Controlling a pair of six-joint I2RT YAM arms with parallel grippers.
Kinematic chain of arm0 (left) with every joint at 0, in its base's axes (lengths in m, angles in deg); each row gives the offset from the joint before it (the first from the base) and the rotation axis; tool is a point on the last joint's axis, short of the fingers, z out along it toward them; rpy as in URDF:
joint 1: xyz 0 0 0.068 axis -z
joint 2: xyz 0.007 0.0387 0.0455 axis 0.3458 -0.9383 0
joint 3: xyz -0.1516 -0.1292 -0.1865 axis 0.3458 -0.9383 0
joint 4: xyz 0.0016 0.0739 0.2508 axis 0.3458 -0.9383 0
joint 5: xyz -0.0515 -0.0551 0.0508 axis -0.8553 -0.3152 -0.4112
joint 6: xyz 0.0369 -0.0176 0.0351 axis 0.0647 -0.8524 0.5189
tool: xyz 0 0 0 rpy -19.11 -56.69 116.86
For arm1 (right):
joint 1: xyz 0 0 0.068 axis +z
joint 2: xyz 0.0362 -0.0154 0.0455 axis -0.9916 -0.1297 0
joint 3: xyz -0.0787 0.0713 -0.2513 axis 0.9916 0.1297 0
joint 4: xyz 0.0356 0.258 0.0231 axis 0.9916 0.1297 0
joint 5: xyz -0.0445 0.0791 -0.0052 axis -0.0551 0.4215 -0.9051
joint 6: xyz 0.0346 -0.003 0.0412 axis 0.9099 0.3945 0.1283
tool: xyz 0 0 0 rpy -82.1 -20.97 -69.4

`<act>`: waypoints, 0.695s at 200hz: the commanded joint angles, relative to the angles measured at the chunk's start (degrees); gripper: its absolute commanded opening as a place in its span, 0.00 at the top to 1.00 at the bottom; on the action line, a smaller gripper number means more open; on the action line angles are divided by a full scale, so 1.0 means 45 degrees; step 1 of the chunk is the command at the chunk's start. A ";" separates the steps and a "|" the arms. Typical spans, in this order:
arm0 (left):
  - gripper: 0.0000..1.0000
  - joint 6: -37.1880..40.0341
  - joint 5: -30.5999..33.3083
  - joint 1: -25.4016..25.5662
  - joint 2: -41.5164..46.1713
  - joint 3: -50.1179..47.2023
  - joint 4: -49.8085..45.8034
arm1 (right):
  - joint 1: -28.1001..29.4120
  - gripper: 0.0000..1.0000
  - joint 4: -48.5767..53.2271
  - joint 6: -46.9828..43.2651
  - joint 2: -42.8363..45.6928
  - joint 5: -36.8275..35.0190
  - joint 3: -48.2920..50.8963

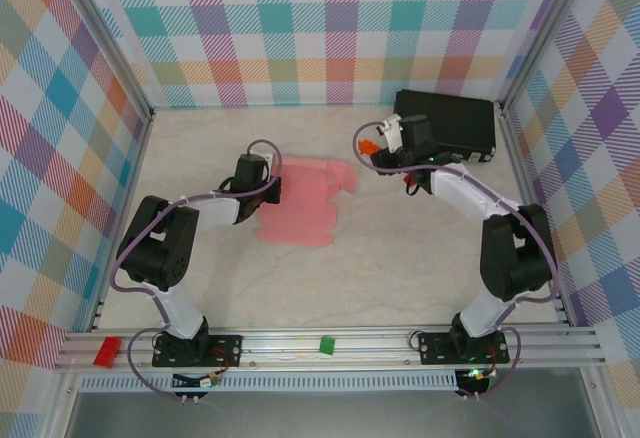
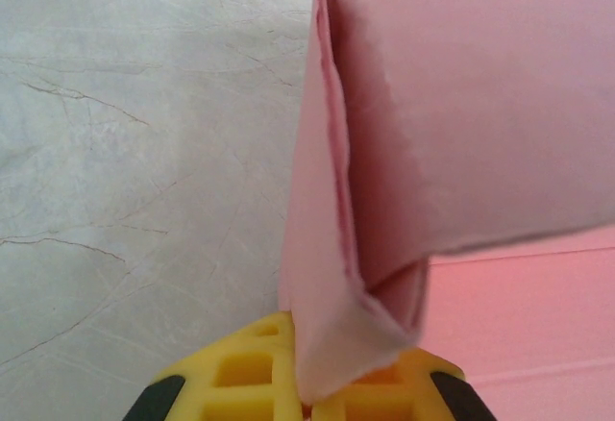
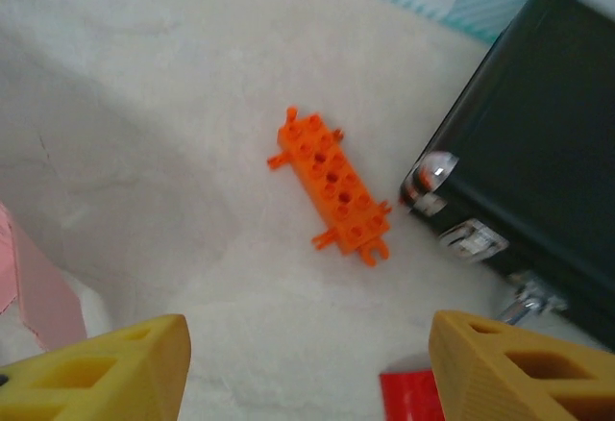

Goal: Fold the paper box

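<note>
The left pincer (image 2: pixel 307 397) is clenched on a raised flap of the pink paper box (image 2: pixel 461 123). The rest of the box lies flat in the middle of the counter (image 1: pixel 400 258). Farther to the right, the right pincer (image 3: pixel 307 363) is released, its fingers wide apart above an orange brick (image 3: pixel 330 185). The brick is near the black case (image 3: pixel 538 152) in the far right corner.

Paper box (image 1: pixel 305 203) sits mid-worktop (image 1: pixel 400 258), a touch left of centre. The left claw (image 1: pixel 265 180) is right at its left edge, with a raised flap of the box standing between the fingers (image 2: pixel 240 373). Over in the far right corner, the case (image 1: pixel 450 123) lies flat. Just left of it, close but apart, is the studded brick (image 3: pixel 332 185) on the worktop, with the right claw (image 3: pixel 307 363) above it on the near side.
</note>
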 commanded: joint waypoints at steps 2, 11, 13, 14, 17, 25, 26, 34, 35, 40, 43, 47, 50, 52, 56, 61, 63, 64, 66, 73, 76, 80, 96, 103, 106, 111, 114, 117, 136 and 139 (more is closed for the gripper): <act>0.99 -0.0055 0.0124 0.0162 0.0275 -0.0141 0.0224 | -0.0109 0.34 0.1054 0.0775 -0.0886 0.1698 -0.0819; 0.99 -0.0058 0.0107 0.0162 0.0265 -0.0165 0.0233 | -0.0112 0.35 0.1240 0.0710 -0.1297 0.2022 -0.1147; 0.99 -0.0060 0.0117 0.0162 0.0271 -0.0169 0.0241 | -0.0112 0.36 0.1298 0.0678 -0.1378 0.2075 -0.1227; 0.99 -0.0060 0.0119 0.0162 0.0272 -0.0170 0.0242 | -0.0121 0.36 0.1337 0.0673 -0.1411 0.2110 -0.1276; 0.99 -0.0058 0.0121 0.0162 0.0256 -0.0170 0.0243 | -0.0118 0.37 0.1427 0.0685 -0.1599 0.2199 -0.1401; 0.99 -0.0060 0.0121 0.0162 0.0272 -0.0207 0.0258 | -0.0112 0.37 0.1641 0.0679 -0.1971 0.2436 -0.1765; 0.99 -0.0051 0.0121 0.0162 0.0263 -0.0208 0.0260 | -0.0112 0.38 0.1665 0.0673 -0.2040 0.2456 -0.1818; 0.99 -0.0060 0.0138 0.0162 0.0274 -0.0214 0.0263 | -0.0112 0.39 0.1843 0.0620 -0.2440 0.2586 -0.2171; 0.99 -0.0060 0.0130 0.0162 0.0274 -0.0222 0.0263 | -0.0112 0.39 0.1863 0.0624 -0.2479 0.2600 -0.2171; 0.99 -0.0073 0.0118 0.0162 0.0264 -0.0229 0.0263 | -0.0114 0.39 0.1923 0.0639 -0.2706 0.2710 -0.2373; 0.99 -0.0079 0.0121 0.0162 0.0265 -0.0229 0.0260 | -0.0119 0.39 0.1950 0.0647 -0.2813 0.2768 -0.2441; 0.99 -0.0080 0.0121 0.0162 0.0266 -0.0214 0.0263 | -0.0121 0.40 0.2005 0.0644 -0.2975 0.2815 -0.2575; 0.99 -0.0070 0.0138 0.0162 0.0268 -0.0222 0.0263 | -0.0113 0.41 0.2075 0.0638 -0.3103 0.2851 -0.2719; 0.99 -0.0073 0.0125 0.0162 0.0262 -0.0227 0.0263 | -0.0122 0.42 0.2097 0.0616 -0.3182 0.2873 -0.2786; 0.99 -0.0076 0.0124 0.0157 0.0262 -0.0239 0.0263 | -0.0114 0.43 0.2175 0.0636 -0.3334 0.2978 -0.2927; 0.99 -0.0070 0.0124 0.0162 0.0254 -0.0231 0.0253 | -0.0117 0.44 0.2304 0.0618 -0.3530 0.3107 -0.3162; 0.99 -0.0063 0.0122 0.0162 0.0264 -0.0244 0.0246 | -0.0128 0.45 0.2355 0.0616 -0.3587 0.3142 -0.3239; 0.99 -0.0062 0.0121 0.0162 0.0269 -0.0237 0.0244 | -0.0120 0.45 0.2383 0.0613 -0.3619 0.3171 -0.3268; 0.99 -0.0075 0.0121 0.0162 0.0263 -0.0246 0.0243 | -0.0123 0.46 0.2443 0.0610 -0.3682 0.3222 -0.3339; 0.99 -0.0080 0.0140 0.0162 0.0271 -0.0234 0.0243 | -0.0117 0.48 0.2598 0.0604 -0.3882 0.3431 -0.3546; 0.99 -0.0080 0.0165 0.0162 0.0271 -0.0244 0.0236 | -0.0112 0.49 0.2647 0.0599 -0.3944 0.3514 -0.3609; 0.99 -0.0077 0.0173 0.0162 0.0270 -0.0236 0.0243 | -0.0112 0.50 0.2714 0.0599 -0.4025 0.3630 -0.3670; 0.99 -0.0085 0.0201 0.0162 0.0274 -0.0221 0.0207 | -0.0082 0.51 0.2758 0.0588 -0.4120 0.4034 -0.3618; 0.99 -0.0099 0.0232 0.0152 0.0280 -0.0194 0.0199 | -0.0058 0.51 0.2743 0.0520 -0.4118 0.4227 -0.3555; 0.99 -0.0107 0.0247 0.0161 0.0289 -0.0200 0.0179 | -0.0039 0.51 0.2728 0.0513 -0.4103 0.4266 -0.3513; 0.99 -0.0108 0.0251 0.0162 0.0274 -0.0198 0.0184 | -0.0022 0.51 0.2691 0.0483 -0.4088 0.4366 -0.3432; 0.99 -0.0118 0.0257 0.0162 0.0266 -0.0208 0.0167 | 0.0014 0.51 0.2688 0.0464 -0.4082 0.4412 -0.3412; 0.99 -0.0119 0.0258 0.0169 0.0273 -0.0197 0.0160 | 0.0024 0.51 0.2697 0.0444 -0.4098 0.4470 -0.3385; 0.99 -0.0130 0.0303 0.0191 0.0292 -0.0212 0.0143 | 0.0156 0.52 0.3048 0.0317 -0.4288 0.4687 -0.3538; 0.99 -0.0152 0.0298 0.0173 0.0303 -0.0227 0.0145 | 0.0188 0.52 0.3086 0.0299 -0.4319 0.4729 -0.3569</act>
